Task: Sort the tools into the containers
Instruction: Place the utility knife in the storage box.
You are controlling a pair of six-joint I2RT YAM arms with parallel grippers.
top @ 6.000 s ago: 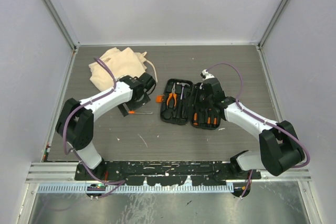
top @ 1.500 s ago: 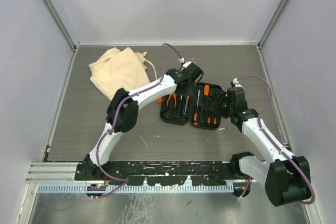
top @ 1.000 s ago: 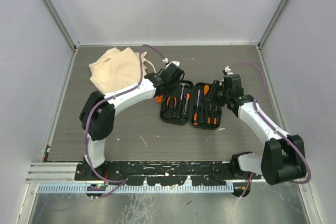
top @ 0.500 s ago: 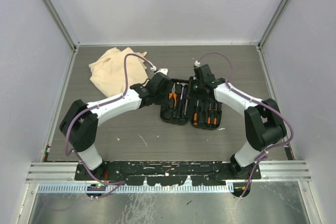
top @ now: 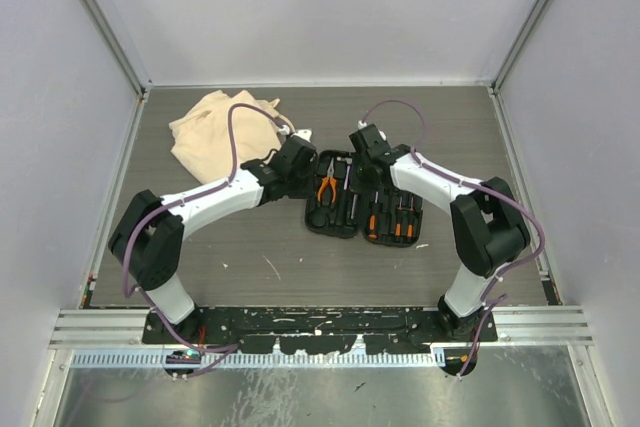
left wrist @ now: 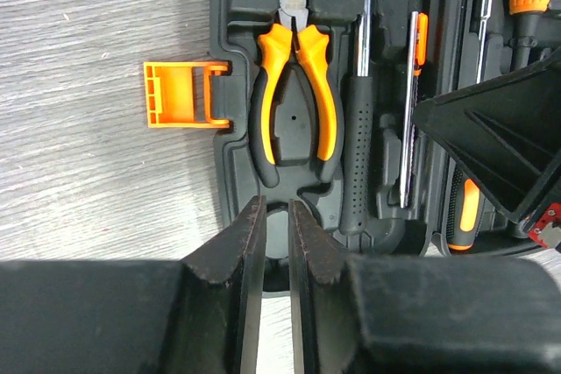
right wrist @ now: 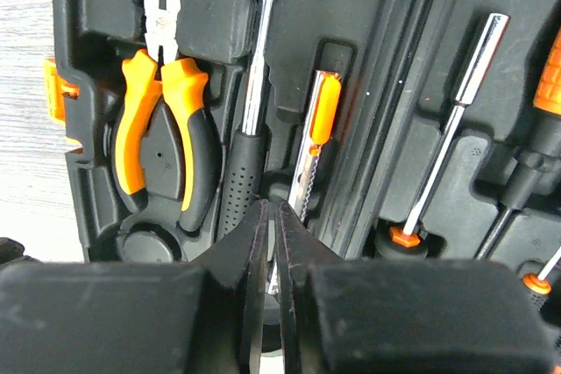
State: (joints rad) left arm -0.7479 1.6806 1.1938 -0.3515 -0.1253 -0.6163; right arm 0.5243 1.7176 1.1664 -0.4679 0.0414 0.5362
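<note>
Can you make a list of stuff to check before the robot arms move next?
1. Black plastic tool case lying open: ok.
2. Orange-and-black-handled pliers seated in their slot: ok.
3. Left fingers empty: ok, nearly shut on nothing.
4. Right fingers empty: ok, nearly shut.
5. Beige cloth bag opened for tools: cannot tell, it lies crumpled.
6. Both arms crowd over the case's left half, clearance: cannot tell.

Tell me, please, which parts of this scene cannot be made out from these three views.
- Hammer: head cut off by the top edge, both wrist views.
- Tool case: far part hidden by both arms, top view.
- Cloth bag: contents hidden by its folds.
- Right end effector: any contact with the case is unclear.
</note>
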